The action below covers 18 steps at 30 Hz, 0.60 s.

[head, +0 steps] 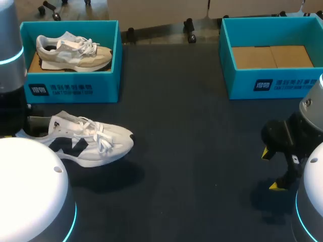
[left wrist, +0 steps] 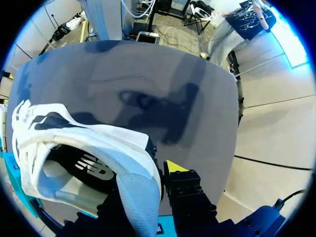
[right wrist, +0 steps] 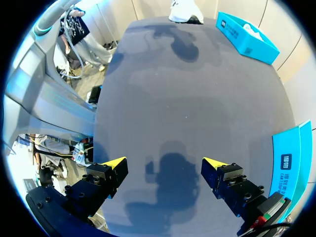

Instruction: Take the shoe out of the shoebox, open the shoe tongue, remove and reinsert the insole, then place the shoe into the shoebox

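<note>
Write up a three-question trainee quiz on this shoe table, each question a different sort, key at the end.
1. True or false: the right shoebox has no shoe in it.
2. Pick one. Where is the white shoe with the dark logo? A: held by the left end effector, in front of the left shoebox. B: inside the left shoebox. C: inside the right shoebox.
3. Fill the gap: the right end effector hangs over bare table, holding nothing, its fingers ____.

Key: 1 true; 2 A; 3 open.
</note>
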{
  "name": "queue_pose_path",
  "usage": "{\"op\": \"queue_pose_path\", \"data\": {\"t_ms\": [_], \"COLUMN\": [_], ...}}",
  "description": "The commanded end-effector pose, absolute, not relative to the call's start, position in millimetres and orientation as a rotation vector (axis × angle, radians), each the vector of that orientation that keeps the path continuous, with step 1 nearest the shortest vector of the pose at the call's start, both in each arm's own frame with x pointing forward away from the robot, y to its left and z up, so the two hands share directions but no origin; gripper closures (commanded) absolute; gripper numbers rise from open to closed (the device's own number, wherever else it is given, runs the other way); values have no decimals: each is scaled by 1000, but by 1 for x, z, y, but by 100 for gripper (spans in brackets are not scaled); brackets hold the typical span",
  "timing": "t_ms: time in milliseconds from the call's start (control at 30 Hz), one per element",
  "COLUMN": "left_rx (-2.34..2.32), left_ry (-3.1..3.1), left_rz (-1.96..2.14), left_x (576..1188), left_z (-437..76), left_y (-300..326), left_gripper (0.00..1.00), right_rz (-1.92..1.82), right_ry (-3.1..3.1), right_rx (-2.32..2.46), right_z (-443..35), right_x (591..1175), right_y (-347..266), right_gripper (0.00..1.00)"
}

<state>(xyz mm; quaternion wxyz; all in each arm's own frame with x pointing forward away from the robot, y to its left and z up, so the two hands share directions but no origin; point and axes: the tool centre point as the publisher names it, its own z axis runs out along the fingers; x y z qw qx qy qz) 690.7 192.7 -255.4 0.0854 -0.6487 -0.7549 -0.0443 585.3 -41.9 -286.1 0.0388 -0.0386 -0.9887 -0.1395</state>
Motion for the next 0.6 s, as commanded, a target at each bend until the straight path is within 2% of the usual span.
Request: {"op": "queue_pose_path", "data": {"t_ms": [33,300,600], "left_rx": [-1969,-1961,-1956], "left_ry": [-2275,-2274,-2222], "left_rz": [-198,-171,-56], "left_x": [686,682,638], "left_z": [-254,-261,-279], "left_y": [195,190,129], "left_gripper": [100,100,100], "right_rz": [-427,-427,-427], "right_ry": [-3033,-3033,-3033], "right_rx": [-117,-117,-117], "right_z": [-287,-287,-287], "right_x": [585,585,585], "right_y": [-42,-42,-42], "right_gripper": [0,0,0]}}
